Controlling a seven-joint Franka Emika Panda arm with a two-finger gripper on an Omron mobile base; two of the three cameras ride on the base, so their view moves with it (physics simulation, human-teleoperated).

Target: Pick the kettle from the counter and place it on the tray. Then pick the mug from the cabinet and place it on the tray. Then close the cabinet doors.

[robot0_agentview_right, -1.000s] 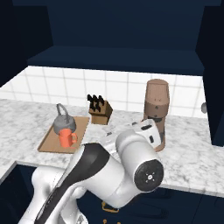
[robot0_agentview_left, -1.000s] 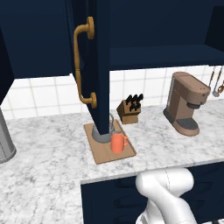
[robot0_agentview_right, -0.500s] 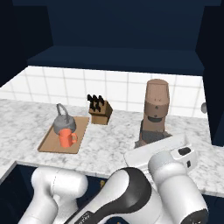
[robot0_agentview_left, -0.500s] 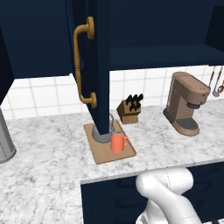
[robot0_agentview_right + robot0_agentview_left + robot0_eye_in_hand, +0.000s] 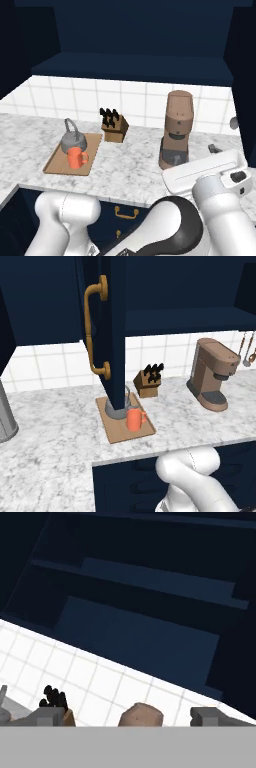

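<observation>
The grey kettle (image 5: 73,138) and the orange-red mug (image 5: 75,158) both stand on the wooden tray (image 5: 90,146) on the marbled counter (image 5: 135,167). In the left base view the open left cabinet door (image 5: 113,331) covers part of the kettle (image 5: 126,406), with the mug (image 5: 134,419) in front of it. My gripper (image 5: 129,716) is open, its fingertips (image 5: 48,714) wide apart with nothing between them. It is raised and faces the dark cabinet (image 5: 140,637) above the tiled wall. The right cabinet door (image 5: 245,75) also stands open.
A wooden knife block (image 5: 114,125) stands behind the tray, and a brown coffee machine (image 5: 177,130) to its right, close to my arm (image 5: 220,200). A large grey cylinder (image 5: 5,418) sits at the counter's far left. Utensils (image 5: 246,351) hang at the right wall.
My arm has swung to the right across the right base view, toward the coffee machine and the right door. Kettle, mug and tray have not moved.
</observation>
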